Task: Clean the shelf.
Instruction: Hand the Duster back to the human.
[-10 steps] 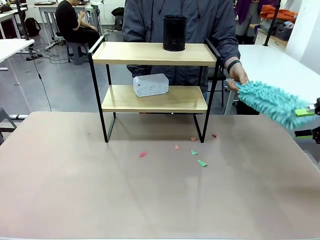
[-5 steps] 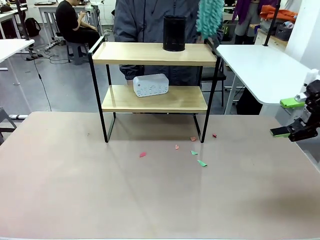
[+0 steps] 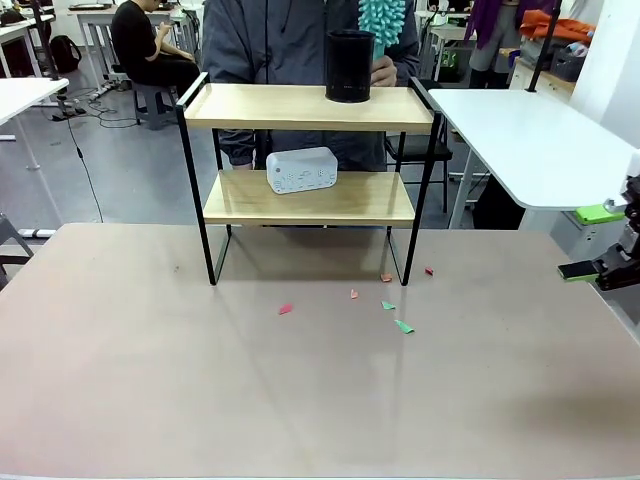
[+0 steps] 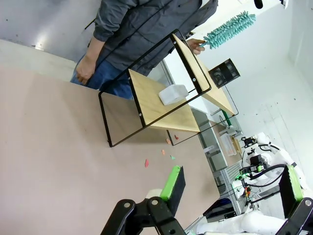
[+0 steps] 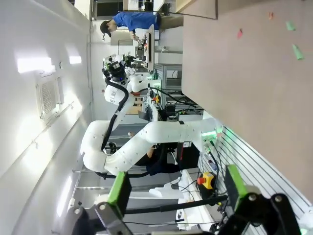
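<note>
Teal duster [image 3: 381,20] has passed from the right gripper [image 3: 597,243], now spread empty at 3 o'clock, to the person's hand [image 3: 381,71] over the shelf [image 3: 308,107] at 12 o'clock; dusting is theirs. Left gripper [image 4: 232,182] spread too.

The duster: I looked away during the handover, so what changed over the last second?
The right gripper let go of the teal duster and now stands open at the table's right edge. The person's hand carried the duster left and up behind the black cup. The shelf, white box and paper scraps stayed put.
</note>
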Available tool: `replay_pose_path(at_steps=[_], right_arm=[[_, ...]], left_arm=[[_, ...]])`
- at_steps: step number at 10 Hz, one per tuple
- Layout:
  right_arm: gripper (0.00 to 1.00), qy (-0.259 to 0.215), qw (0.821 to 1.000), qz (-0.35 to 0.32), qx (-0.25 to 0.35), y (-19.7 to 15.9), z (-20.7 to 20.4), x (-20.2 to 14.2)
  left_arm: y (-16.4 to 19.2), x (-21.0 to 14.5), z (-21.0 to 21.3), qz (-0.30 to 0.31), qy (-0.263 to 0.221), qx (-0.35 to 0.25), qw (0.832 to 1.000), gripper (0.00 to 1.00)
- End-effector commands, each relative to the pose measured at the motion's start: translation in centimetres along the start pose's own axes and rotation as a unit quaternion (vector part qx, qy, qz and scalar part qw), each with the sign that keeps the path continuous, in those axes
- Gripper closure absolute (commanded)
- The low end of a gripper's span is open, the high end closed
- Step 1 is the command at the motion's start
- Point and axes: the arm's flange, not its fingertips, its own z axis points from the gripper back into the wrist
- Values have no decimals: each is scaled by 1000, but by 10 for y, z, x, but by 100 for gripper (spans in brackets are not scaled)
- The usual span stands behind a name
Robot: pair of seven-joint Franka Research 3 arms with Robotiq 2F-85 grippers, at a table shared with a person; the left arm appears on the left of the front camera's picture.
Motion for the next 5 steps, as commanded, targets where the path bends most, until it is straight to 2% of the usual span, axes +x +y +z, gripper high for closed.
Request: replay_pose_path(at_steps=[1,5], right_arm=[[0,0,1000,1,-2,1,0,1],[0,0,1000,1,-2,1,0,1]], left_arm=[[-3,0,2,3,3,-3,1000,0],[-3,0,2,3,3,-3,1000,0]])
